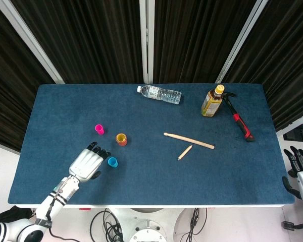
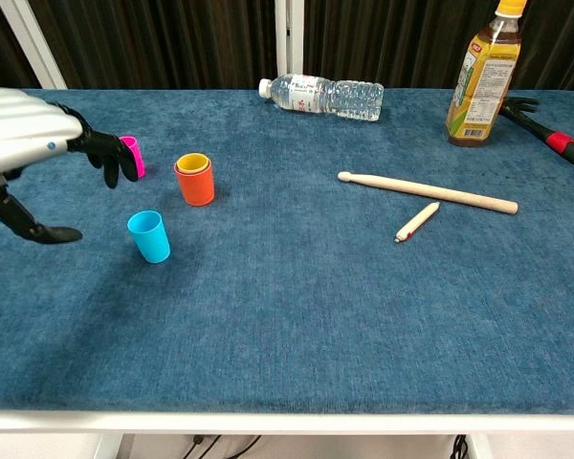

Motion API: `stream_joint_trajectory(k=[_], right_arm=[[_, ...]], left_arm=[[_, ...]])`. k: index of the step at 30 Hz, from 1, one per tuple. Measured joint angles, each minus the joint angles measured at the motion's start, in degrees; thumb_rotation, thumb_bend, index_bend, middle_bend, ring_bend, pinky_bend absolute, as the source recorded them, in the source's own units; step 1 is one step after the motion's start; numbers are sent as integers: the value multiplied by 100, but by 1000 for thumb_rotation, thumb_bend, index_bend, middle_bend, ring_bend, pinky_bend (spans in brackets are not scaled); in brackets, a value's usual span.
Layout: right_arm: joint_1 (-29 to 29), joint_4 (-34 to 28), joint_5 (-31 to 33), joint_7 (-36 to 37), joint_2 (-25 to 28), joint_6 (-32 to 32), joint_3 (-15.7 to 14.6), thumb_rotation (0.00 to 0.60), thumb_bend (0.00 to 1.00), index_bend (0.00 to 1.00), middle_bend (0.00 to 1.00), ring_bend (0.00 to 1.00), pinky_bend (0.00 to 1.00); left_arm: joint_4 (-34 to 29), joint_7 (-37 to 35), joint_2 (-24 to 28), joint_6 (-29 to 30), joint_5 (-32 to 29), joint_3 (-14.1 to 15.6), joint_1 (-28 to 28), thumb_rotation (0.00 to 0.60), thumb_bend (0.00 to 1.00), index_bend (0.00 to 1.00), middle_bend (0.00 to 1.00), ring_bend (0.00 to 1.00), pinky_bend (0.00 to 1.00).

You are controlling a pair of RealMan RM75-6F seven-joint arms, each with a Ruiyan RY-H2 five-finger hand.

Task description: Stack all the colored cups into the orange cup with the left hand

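The orange cup (image 1: pixel 121 139) (image 2: pixel 195 181) stands upright at the table's left with a yellow cup nested inside it. A pink cup (image 1: pixel 99 129) (image 2: pixel 132 157) stands just beyond it to the left. A blue cup (image 1: pixel 112 162) (image 2: pixel 149 236) stands nearer the front edge. My left hand (image 1: pixel 86 163) (image 2: pixel 38 143) hovers open and empty just left of the blue cup, fingers spread, holding nothing. My right hand (image 1: pixel 302 171) shows only at the far right edge of the head view, off the table, fingers apart.
A clear water bottle (image 1: pixel 159 94) lies at the back centre. A yellow drink bottle (image 1: pixel 212 101) and a red-handled hammer (image 1: pixel 239 121) are at the back right. A wooden drumstick (image 1: pixel 189 140) and a short stick (image 1: pixel 185 152) lie mid-table.
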Motion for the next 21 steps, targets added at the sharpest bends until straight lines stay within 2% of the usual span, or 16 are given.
stream_joint_trajectory(k=[5,12,21], right_arm=[[14,-29,40,-50,14,-55,12,600,347,0,0,0,0],[27,-81,16,-130,12,-91,-10,600,347,0,0,0,0],[47,-99,36,-132,28,-158,-16,600,333,0,0,0,0]], left_arm=[[239,-132,-273,-69,137,-77,30,600,223,268,312,268,190],[611,-152,-647,-186,167,-330,-7,600,223,267,309,268,185],[868,-239,-781,-353,239,-362,-7,600,223,269,285,243,173]])
